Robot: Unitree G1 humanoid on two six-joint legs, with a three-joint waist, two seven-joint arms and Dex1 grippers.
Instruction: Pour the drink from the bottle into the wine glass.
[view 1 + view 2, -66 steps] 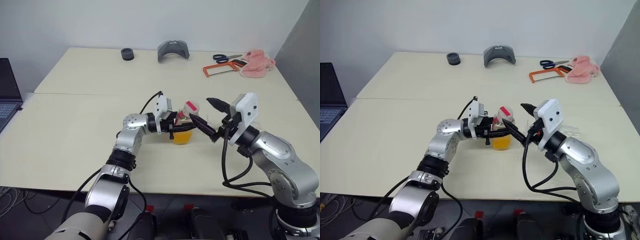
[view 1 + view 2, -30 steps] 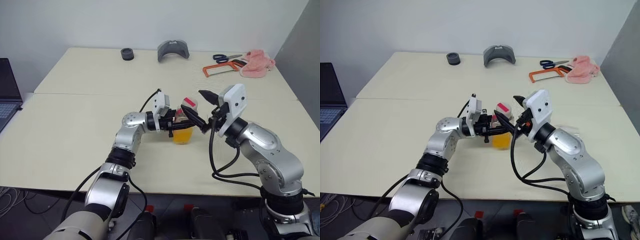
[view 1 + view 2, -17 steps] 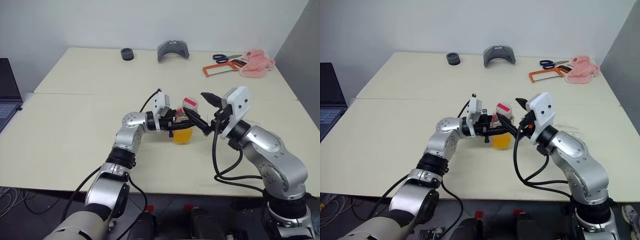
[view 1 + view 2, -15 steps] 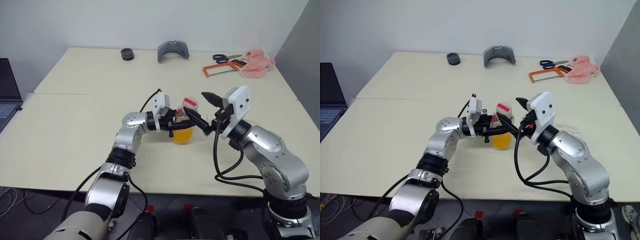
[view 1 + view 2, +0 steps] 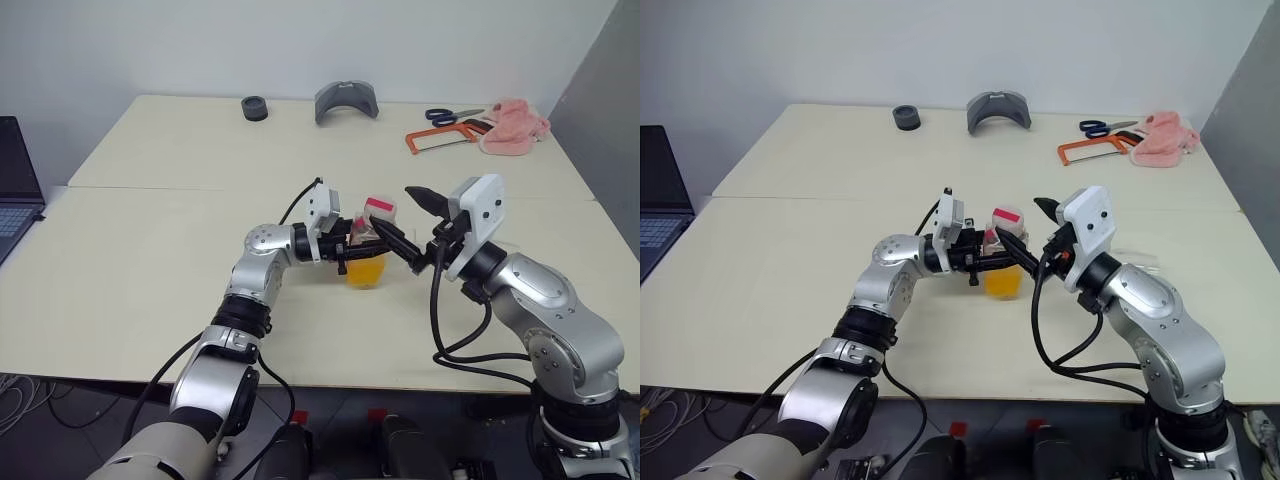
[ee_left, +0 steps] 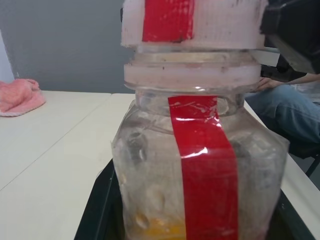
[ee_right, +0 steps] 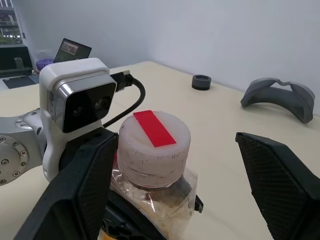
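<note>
The bottle (image 5: 368,255) is held upright above the table, a clear plastic one with a red strip (image 6: 202,165) down its side. The orange drink (image 5: 365,272) fills its lower part. My left gripper (image 5: 352,245) reaches in from the left and is shut on the bottle's body. The white cap (image 7: 155,142) with its red stripe is on the bottle. My right gripper (image 5: 395,212) is open at cap height, one finger (image 7: 82,190) on each side of the cap and apart from it. The wine glass is hidden.
Along the table's far edge lie a black ring (image 5: 255,107), a grey curved piece (image 5: 346,100), an orange hacksaw (image 5: 440,140), blue scissors (image 5: 450,115) and a pink cloth (image 5: 515,125). A laptop (image 5: 15,185) sits at the far left. A seated person's leg (image 6: 280,115) shows beyond the table.
Since two seconds ago my right gripper has risen and come in around the cap, then eased back slightly to the right. The left gripper and bottle have stayed still.
</note>
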